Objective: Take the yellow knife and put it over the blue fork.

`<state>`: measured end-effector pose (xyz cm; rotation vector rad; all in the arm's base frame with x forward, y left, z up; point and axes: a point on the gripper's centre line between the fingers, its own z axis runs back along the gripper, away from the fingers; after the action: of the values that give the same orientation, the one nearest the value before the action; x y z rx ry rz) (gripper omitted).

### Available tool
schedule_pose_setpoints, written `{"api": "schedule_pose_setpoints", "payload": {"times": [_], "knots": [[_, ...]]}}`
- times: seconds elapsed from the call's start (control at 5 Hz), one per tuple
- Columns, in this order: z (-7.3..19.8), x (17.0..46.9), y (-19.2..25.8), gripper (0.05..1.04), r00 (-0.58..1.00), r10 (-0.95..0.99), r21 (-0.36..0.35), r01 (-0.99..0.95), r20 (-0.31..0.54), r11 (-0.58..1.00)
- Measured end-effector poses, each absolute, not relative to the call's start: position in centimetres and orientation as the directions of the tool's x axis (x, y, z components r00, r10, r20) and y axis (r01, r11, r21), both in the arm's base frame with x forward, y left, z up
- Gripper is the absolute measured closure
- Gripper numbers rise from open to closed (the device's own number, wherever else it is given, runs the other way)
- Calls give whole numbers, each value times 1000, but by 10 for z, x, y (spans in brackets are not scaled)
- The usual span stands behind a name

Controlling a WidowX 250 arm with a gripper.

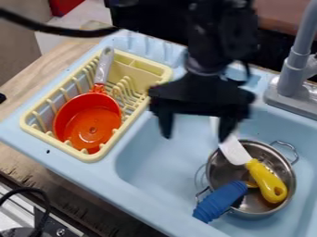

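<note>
Gripper (195,135) up-left, yellow knife (269,183) down-right
The gripper is spread open near the blade; right of the blue fork (221,201), the pot (275,157) is crossed slantwise by the knife, its handle pointed away down-right.

At four o'clock, the round pot (286,178) is shiny metal, and the yellow-handled knife (267,181) looks like smooth, glossy plastic. The ribbed blue handle (219,201) at five o'clock looks matt. At nine o'clock, the round orange-red pan (88,122) has a glossy inside, and the pale yellow slatted rack (93,156) is smooth plastic. The light blue sink unit (133,196) looks like smooth plastic; the brown countertop (18,157) at eight o'clock is rough-looking wood.
</note>
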<state>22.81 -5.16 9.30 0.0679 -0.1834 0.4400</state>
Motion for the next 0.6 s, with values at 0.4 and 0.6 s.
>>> {"api": "schedule_pose_setpoints", "payload": {"times": [0.4,0.6], "knots": [[107,255,-8,86,921,351,29,-360,167,932],[113,277,-2,86,921,343,9,-351,183,936]]}}
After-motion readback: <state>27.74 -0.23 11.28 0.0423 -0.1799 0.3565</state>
